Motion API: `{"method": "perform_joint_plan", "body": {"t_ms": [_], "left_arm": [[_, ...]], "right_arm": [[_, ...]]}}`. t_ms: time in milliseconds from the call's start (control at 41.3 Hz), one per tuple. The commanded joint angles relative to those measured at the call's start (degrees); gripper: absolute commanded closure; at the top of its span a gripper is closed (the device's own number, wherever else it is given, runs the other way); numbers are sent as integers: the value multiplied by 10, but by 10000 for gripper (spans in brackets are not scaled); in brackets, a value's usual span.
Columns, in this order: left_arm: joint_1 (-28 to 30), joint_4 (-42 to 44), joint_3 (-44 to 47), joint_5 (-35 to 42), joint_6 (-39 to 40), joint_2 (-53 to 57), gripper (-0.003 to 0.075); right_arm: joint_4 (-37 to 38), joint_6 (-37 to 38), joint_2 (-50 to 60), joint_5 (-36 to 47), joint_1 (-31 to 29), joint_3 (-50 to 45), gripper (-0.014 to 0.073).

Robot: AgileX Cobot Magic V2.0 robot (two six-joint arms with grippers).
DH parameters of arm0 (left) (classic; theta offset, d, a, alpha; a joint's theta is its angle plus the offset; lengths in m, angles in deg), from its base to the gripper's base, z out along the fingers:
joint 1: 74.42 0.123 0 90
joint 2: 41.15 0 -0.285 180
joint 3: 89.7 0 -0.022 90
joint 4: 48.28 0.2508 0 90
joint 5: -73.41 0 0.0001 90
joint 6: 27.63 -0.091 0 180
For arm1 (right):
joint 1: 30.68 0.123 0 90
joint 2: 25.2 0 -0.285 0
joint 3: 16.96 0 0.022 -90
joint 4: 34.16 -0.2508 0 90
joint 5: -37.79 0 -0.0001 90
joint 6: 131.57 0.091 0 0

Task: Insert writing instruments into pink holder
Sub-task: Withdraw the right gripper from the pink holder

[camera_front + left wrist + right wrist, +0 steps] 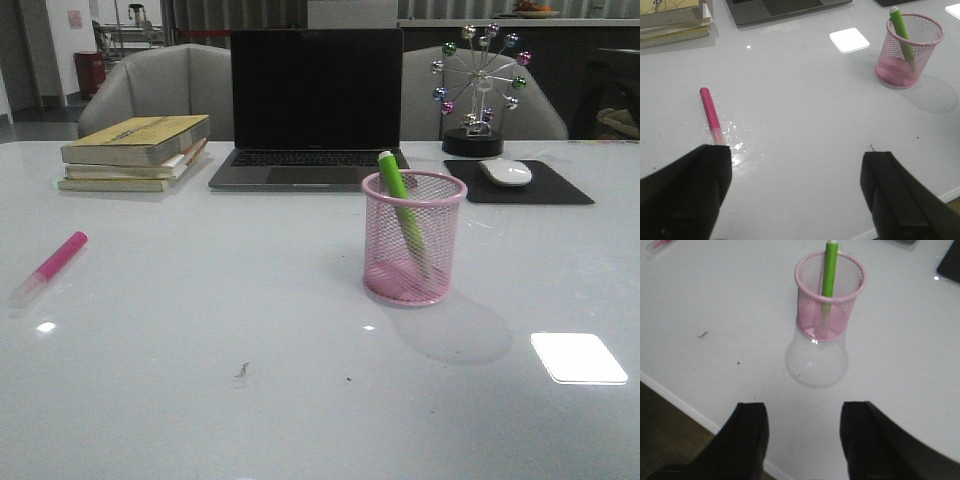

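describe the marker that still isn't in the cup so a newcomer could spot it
Start at the stack of books left of the laptop, then come toward the table's near left edge. The pink marker lies flat there alone, unlike the green marker leaning in the pink mesh cup.

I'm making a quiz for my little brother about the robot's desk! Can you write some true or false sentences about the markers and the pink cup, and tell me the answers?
1. The green marker stands inside the pink holder. True.
2. The pink marker is in the holder too. False: it lies flat on the table, far to the holder's left.
3. The left gripper is holding the pink marker. False: its jaws are open and empty, with the marker lying just beyond one finger.
4. The right gripper is open and empty. True.
5. The green marker leans tilted against the rim. True.
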Motion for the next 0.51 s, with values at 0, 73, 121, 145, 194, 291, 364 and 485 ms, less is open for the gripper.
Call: {"method": "perform_joint_plan", "body": {"t_ms": [0, 73, 121, 145, 194, 291, 364, 485], "left_arm": [[-4, -3, -16, 46, 2, -4, 138], [-4, -3, -16, 49, 2, -4, 138], [-4, -8, -16, 50, 2, -4, 138], [-4, -9, -16, 50, 2, -4, 138], [-4, -9, -17, 48, 2, -4, 138], [5, -9, -32, 12, 4, -19, 138], [20, -8, -57, -32, 4, -48, 138], [60, -3, -115, -97, 4, -130, 138]], "right_arm": [[4, 4, 35, 19, 1, -4, 146], [4, 5, 53, 18, 1, -14, 146], [4, 5, 57, 18, 1, -15, 146], [4, 5, 58, 18, 1, -15, 146], [4, 5, 58, 17, 1, -15, 146], [4, 5, 58, 16, 1, -15, 146], [4, 5, 58, 15, 1, -15, 146], [4, 5, 58, 12, 1, -15, 146]]}}
